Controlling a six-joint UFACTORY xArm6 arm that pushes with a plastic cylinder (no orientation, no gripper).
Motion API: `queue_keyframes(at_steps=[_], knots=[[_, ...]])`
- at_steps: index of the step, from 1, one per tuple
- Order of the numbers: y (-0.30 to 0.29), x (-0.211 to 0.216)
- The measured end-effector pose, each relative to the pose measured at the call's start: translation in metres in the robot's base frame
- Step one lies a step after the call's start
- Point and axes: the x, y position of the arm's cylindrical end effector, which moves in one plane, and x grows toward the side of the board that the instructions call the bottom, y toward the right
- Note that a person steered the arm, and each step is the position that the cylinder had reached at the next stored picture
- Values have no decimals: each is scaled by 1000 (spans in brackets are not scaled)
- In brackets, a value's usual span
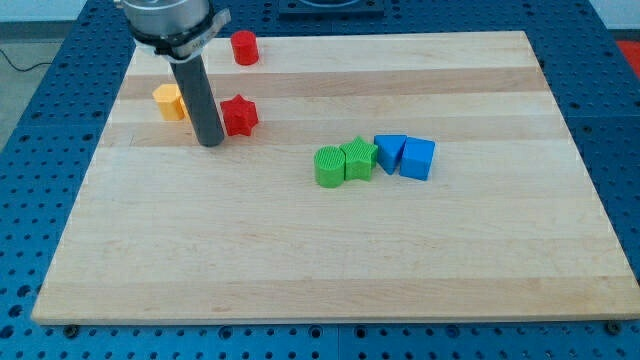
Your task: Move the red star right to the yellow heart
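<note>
Rod is beside the red star (239, 115)

No jaws here: my tip (211, 143) is sitting just left of it, yellow heart (170, 101) lying behind the rod.

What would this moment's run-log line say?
my tip: just off red star's left | yellow block: left of rod | red star: apart from it

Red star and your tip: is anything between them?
Nothing. In the camera view my tip sits close to the red star on the view's left, with no block between them.
</note>
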Motion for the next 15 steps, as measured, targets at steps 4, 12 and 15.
queue_keyframes(at_steps=[4, 12, 15], knots=[[28, -23], [42, -41], [125, -64]])
